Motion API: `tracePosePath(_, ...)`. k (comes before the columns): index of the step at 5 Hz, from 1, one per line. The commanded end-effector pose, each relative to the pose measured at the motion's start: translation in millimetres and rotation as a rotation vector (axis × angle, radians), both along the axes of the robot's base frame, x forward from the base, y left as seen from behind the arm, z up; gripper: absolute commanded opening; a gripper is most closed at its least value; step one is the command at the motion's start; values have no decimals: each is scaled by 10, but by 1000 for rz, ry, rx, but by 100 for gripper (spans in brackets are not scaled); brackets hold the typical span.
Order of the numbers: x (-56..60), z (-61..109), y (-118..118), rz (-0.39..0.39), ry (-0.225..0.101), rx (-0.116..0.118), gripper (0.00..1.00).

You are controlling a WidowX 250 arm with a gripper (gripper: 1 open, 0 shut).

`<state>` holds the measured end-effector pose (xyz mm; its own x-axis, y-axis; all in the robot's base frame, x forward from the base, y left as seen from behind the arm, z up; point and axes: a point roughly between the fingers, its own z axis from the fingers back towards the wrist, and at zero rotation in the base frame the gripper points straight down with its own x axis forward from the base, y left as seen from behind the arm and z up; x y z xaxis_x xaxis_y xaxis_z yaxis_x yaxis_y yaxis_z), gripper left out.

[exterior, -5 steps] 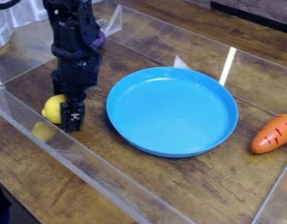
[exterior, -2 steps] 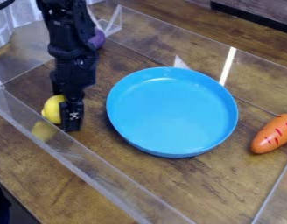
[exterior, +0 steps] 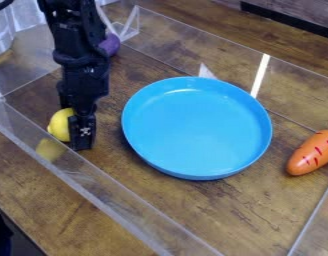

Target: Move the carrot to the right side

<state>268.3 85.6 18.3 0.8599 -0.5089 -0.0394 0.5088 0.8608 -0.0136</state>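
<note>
a: where does the carrot (exterior: pixel 314 152) lie, taking the blue plate (exterior: pixel 196 128) as the landmark?

b: just off the plate's right rim, on the wooden desk (exterior: pixel 194 215), close to the picture's right edge. the whole plate sits between it and the gripper (exterior: pixel 81 137).

a: and the gripper?

b: off the plate's left rim, pointing straight down, its tips low at the desk. the jaws are dark and narrow from this angle, so the gap is hard to read by eye; i take them to be spread wide, with nothing pinched. a yellow lemon-like fruit (exterior: pixel 60 123) sits right beside them, on the side away from the plate. whether it touches them i cannot tell.

a: so which way does the carrot lie from the jaws?

b: to the right, across the full width of the plate, and slightly nearer the camera. there is only one arm, so there is no choice of which one reaches.

a: its long axis?

b: tilted: the fat end points to the lower left, toward the plate's near rim; the other end runs up and to the right, where the picture's edge cuts it off.

a: what does that ask of the coming move?

b: my judgement: lift clear, cross over the plate, then turn the wrist so the jaws close across that slanted axis, not along it.
</note>
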Motion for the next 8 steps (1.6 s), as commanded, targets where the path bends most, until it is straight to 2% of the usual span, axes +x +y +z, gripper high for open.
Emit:
tracePosePath(1,38,101,20,-2,-41,-3,100)
tracePosePath(3,45,107,6,8,-51,-22,100)
tracePosePath(8,52,96,15,38,-68,-54,100)
